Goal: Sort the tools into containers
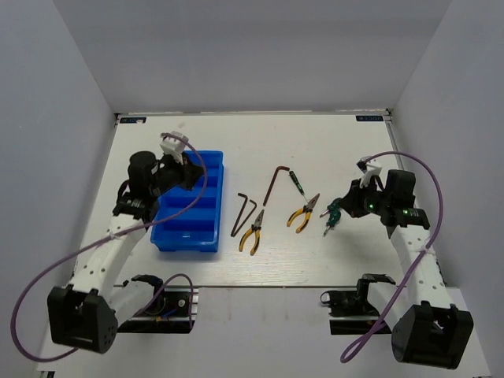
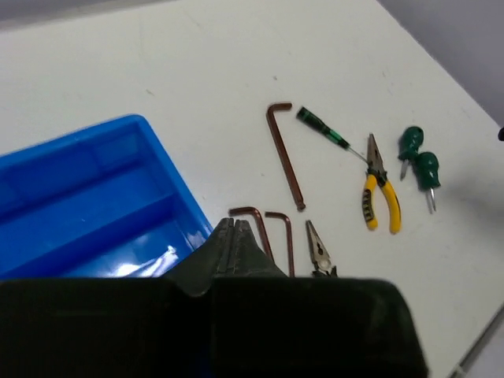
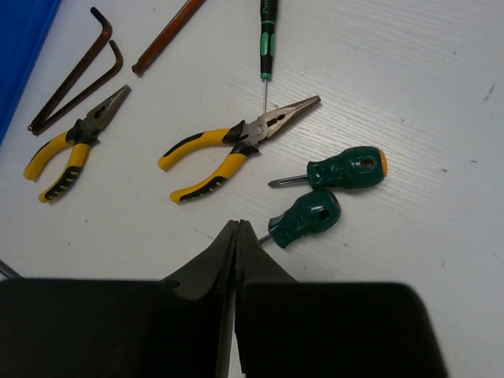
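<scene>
Screwdrivers (image 3: 303,220), two stubby green, just beyond right gripper (image 3: 237,226), fingers pressed together, empty, left gripper (image 2: 235,224) likewise closed at edge of blue bin (image 2: 79,138).

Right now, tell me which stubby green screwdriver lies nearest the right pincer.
The all-green stubby screwdriver, lying just beside the right pincer. The orange-capped one lies beyond it, farther from the tips.

Left gripper (image 1: 192,176) hangs over the far end of the blue bin (image 1: 186,247). Right gripper (image 1: 343,203) points at two green stubby screwdrivers (image 1: 331,213) just off its tip. Beyond them toward the left gripper: yellow pliers (image 1: 303,213), thin screwdriver (image 1: 298,182), long hex key (image 1: 272,184), second yellow pliers (image 1: 252,235), two small hex keys (image 1: 243,212).
</scene>
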`<state>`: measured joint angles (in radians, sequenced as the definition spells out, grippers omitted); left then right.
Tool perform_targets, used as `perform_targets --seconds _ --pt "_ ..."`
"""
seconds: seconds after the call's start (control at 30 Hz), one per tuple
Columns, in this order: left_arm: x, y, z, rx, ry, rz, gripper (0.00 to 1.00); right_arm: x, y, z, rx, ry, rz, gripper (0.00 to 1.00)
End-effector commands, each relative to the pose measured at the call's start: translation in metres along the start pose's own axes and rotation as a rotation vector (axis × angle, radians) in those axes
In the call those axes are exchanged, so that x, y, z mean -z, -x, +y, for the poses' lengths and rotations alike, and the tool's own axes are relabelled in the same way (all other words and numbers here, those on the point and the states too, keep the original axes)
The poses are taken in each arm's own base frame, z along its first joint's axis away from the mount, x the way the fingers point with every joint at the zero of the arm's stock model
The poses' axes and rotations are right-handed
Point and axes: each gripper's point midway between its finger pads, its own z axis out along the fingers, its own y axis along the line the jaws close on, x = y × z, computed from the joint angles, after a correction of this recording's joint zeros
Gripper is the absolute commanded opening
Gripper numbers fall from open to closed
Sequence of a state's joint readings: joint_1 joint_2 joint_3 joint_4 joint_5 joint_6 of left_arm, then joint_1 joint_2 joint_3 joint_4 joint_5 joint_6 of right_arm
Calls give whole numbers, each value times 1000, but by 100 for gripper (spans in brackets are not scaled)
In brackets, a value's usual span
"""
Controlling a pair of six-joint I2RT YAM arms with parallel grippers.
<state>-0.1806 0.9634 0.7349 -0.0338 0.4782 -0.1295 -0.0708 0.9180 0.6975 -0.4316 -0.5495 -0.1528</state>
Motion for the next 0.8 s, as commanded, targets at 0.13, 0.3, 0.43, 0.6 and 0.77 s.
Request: perform_targets --seconds 0.13,0.3,0.43,0.6,0.77 --pt "-51 -10 -29 -72 -130 265 2 1 -8 5 81 50 37 91" --pt "-94 -70 -27 -108 -34 630 50 -1 -9 4 72 50 50 0" --pt "-111 -112 -41 -114 55 786 22 -1 -10 -8 53 -11 72 14" --pt "-108 -157 -41 -146 214 896 55 -1 -10 -15 46 -49 91 30" --pt "-109 -164 -47 -157 238 867 55 0 -8 -12 49 -39 84 32"
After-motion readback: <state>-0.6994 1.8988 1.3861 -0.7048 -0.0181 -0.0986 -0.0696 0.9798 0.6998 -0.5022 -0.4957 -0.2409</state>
